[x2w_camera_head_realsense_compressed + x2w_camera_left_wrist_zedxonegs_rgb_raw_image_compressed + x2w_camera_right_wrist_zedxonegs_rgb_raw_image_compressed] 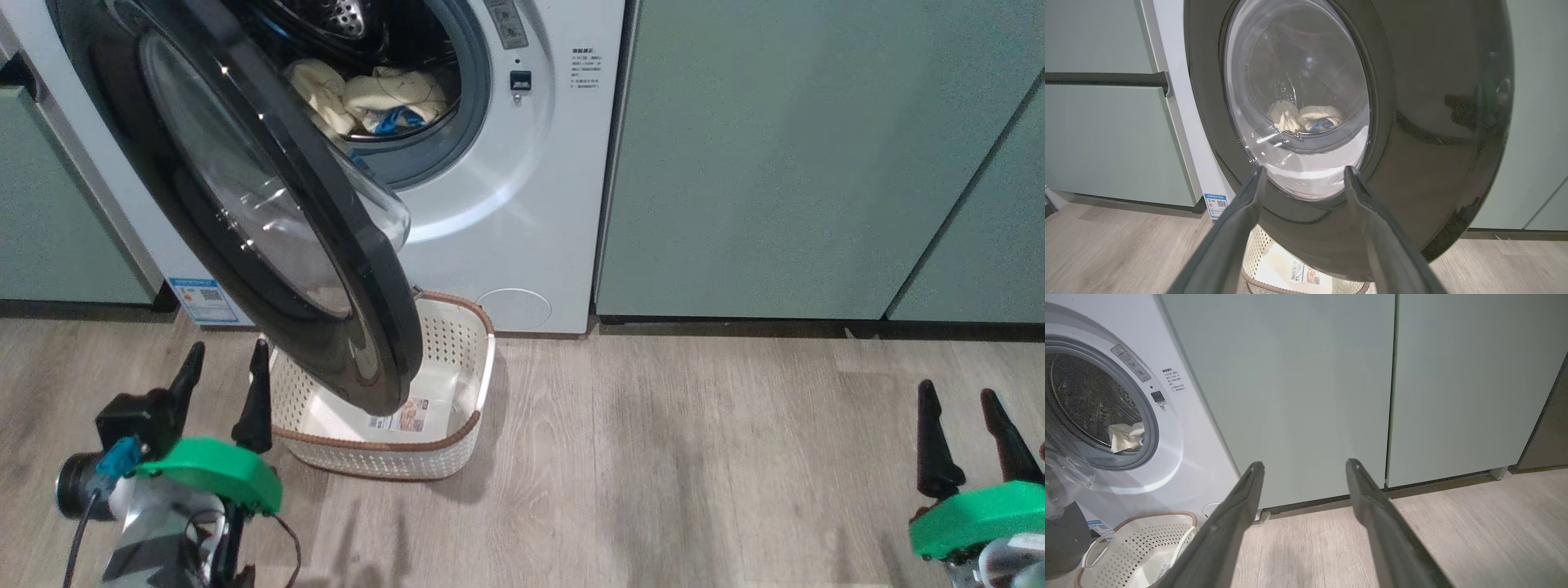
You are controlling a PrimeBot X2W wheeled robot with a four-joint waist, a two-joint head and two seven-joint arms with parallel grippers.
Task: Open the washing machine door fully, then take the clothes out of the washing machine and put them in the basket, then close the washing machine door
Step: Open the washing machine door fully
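Left gripper: spread wide, empty; we see it facing door.
Right gripper: spread wide, empty, above floor.
Door: ajar, over basket.
Clothes: in drum.

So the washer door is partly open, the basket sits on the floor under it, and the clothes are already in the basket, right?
No. The clothes are inside the washing machine, not in the basket, as the head view shows. The door is partly open, with the basket on the floor under it.
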